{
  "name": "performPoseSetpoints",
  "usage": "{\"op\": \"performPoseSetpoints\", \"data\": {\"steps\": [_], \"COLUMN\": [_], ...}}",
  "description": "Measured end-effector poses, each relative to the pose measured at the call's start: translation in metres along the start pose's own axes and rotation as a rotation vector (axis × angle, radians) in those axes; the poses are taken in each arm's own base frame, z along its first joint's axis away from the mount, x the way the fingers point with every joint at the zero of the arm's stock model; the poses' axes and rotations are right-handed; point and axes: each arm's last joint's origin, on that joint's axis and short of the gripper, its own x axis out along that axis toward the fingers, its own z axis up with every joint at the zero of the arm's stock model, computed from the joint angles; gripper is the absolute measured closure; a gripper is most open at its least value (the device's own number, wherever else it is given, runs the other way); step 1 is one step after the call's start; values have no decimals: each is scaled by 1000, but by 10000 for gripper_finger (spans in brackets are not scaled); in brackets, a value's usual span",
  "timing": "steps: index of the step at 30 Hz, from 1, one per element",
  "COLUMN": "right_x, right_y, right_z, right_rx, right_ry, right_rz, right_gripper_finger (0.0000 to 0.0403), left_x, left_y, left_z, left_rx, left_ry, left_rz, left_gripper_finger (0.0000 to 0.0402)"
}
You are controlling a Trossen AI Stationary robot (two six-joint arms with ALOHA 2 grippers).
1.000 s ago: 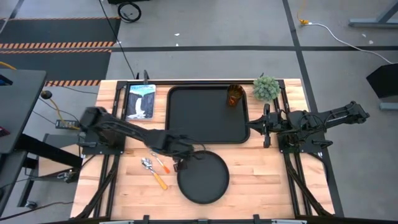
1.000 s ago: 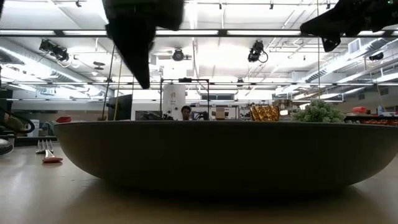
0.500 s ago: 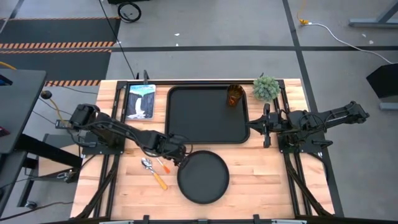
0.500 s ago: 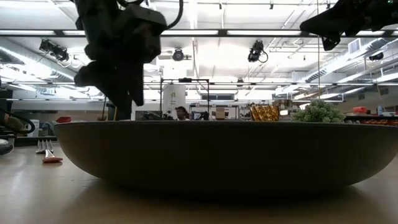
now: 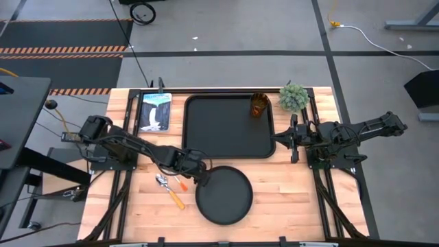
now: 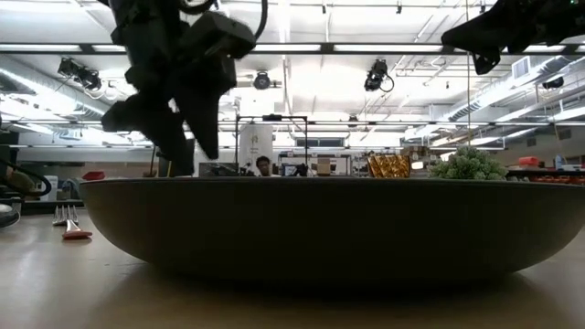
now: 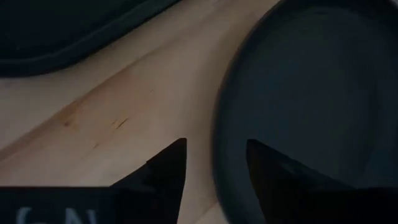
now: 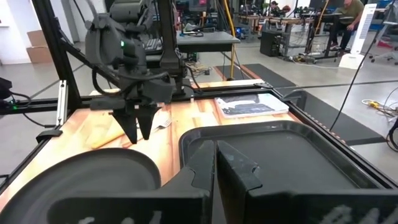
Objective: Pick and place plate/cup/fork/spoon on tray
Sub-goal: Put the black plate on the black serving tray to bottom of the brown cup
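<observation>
The round black plate [image 5: 224,195] lies flat on the wood at the near middle. It fills the low view [image 6: 329,228]. My left gripper [image 5: 204,177] is open just above the plate's far-left rim [image 7: 221,155], one finger over the wood and one over the plate's inside. The black tray [image 5: 230,127] lies behind the plate, with the amber cup [image 5: 258,105] upright in its far right corner. The spoon [image 5: 169,190] and the fork [image 5: 180,183] lie on the wood left of the plate. My right gripper [image 5: 276,141] is shut and empty at the tray's right edge.
A small green plant [image 5: 293,97] stands beyond the tray's far right corner. A printed booklet [image 5: 155,111] lies left of the tray. Bare wood shows right of the plate. People stand in the room beyond the table.
My left gripper has come down toward the plate's far-left rim and has turned about on the way. The plate, tray, cup, fork and spoon have stayed in place.
</observation>
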Motion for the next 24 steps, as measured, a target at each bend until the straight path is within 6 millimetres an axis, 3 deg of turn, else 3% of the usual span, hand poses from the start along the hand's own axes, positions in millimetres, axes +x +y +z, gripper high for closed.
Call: {"op": "performPoseSetpoints", "data": {"steps": [6,13,24], "right_x": [0,0,0], "right_y": [0,0,0], "right_z": [0,1,1], "right_rx": [6,6,5], "right_ry": [-4,-7,-9], "right_rz": [8,8,8], "right_gripper_finger": [380,380,380], "left_x": [20,20,35], "left_y": [-2,-4,-4], "left_z": [-9,-13,-17], "left_rx": [18,27,34], "left_ry": [65,68,113], "left_rz": [12,6,13], "left_gripper_finger": [239,242,285]}}
